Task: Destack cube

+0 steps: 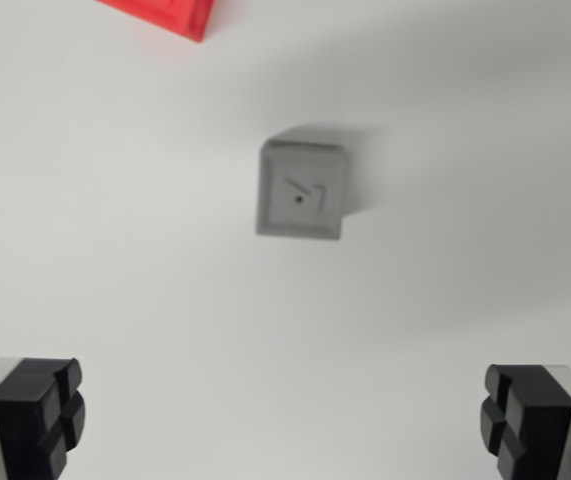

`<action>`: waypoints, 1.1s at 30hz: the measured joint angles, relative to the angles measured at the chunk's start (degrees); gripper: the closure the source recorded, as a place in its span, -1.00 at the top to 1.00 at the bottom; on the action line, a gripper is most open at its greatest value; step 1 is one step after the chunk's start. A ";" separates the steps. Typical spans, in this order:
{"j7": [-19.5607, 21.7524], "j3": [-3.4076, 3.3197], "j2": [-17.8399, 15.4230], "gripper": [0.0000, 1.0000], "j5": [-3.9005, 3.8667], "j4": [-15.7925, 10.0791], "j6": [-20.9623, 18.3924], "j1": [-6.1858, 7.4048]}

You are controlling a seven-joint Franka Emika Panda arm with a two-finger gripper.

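No readable words or numbers anywhere. Only a faint engraved mark, an angled line with a dot, on top of the grey cube point(302, 192).

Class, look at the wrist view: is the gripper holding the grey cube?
No. The grey cube sits on the white surface, apart from the open gripper, whose fingers are empty.

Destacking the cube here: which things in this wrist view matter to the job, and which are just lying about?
Job: grey cube, sitting alone on the white table; gripper, open and empty.

Unclear or lying about: red object, cut off at the top edge; too little shows to tell what it is.
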 joint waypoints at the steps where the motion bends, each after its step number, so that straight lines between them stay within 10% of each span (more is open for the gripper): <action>1: 0.01 0.00 -0.29 1.00 -0.01 0.23 -0.52 0.00; 33: 0.10 0.00 -3.20 1.00 -0.12 3.56 -6.84 0.00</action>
